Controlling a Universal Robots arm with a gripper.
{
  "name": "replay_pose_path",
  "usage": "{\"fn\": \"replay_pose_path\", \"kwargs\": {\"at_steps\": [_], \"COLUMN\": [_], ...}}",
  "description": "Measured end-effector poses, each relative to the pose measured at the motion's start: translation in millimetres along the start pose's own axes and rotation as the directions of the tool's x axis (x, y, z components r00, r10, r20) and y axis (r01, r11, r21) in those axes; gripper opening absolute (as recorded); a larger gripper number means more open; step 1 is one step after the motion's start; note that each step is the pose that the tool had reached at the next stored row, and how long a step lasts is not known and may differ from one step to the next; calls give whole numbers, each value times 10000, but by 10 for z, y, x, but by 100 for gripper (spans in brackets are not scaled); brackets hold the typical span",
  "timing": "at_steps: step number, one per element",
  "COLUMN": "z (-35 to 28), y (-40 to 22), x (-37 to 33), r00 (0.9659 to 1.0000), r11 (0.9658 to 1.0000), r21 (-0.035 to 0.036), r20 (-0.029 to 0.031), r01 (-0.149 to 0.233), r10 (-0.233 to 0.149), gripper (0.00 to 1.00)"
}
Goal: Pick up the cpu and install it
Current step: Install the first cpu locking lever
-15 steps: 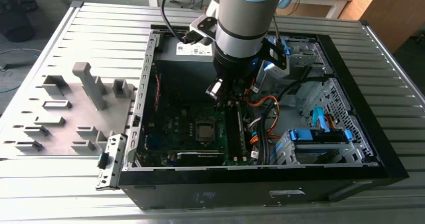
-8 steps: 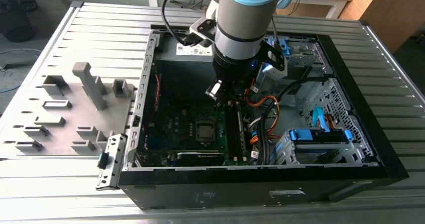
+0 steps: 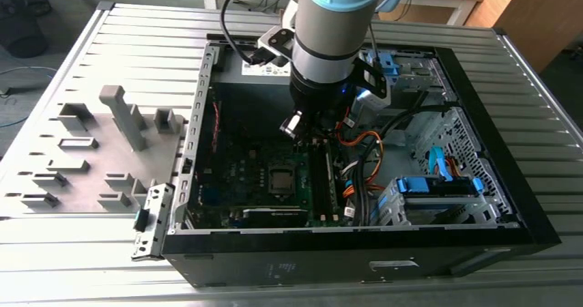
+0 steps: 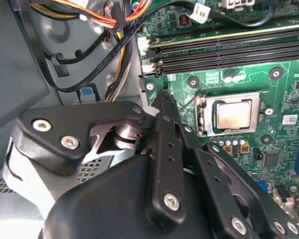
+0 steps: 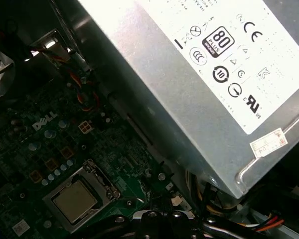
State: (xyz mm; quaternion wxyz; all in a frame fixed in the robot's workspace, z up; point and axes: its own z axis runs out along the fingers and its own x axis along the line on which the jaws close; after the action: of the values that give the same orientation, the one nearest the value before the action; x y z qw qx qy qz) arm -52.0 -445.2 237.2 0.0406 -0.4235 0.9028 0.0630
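Since the cpu (image 4: pixel 232 114) already lies flat inside its metal socket frame (image 4: pixel 203 115) on the green motherboard (image 4: pixel 269 144), square to the frame's edges, it looks seated where the task wants it. From the chip, in the second wrist view, the gripper (image 4: pixel 164 102) sits at about nine o'clock, its black fingers (image 4: pixel 165 134) drawn together and gripping nothing, apart from the chip. In the exterior view the arm (image 3: pixel 330 41) reaches down into the open computer case (image 3: pixel 510 225), at twelve o'clock from the socket, while the grey fixture blocks (image 3: pixel 123 116) stand outside at nine o'clock
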Motion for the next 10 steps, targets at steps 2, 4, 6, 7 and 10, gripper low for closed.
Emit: {"fn": "replay_pose_path", "kwargs": {"at_steps": [2, 4, 6, 7, 10], "z": [3, 3, 3, 3, 2], "y": [6, 6, 6, 6, 14], "x": [-7, -7, -7, -7, 8], "r00": [10000, 10000, 10000, 10000, 10000], "r11": [10000, 10000, 10000, 10000, 10000], "r21": [7, 7, 6, 6, 4], "r20": [-23, -26, -26, -26, -27], "r01": [65, 74, 77, 79, 96], "r10": [-65, -74, -77, -79, -96], "gripper": [11, 11, 11, 11, 11]}}
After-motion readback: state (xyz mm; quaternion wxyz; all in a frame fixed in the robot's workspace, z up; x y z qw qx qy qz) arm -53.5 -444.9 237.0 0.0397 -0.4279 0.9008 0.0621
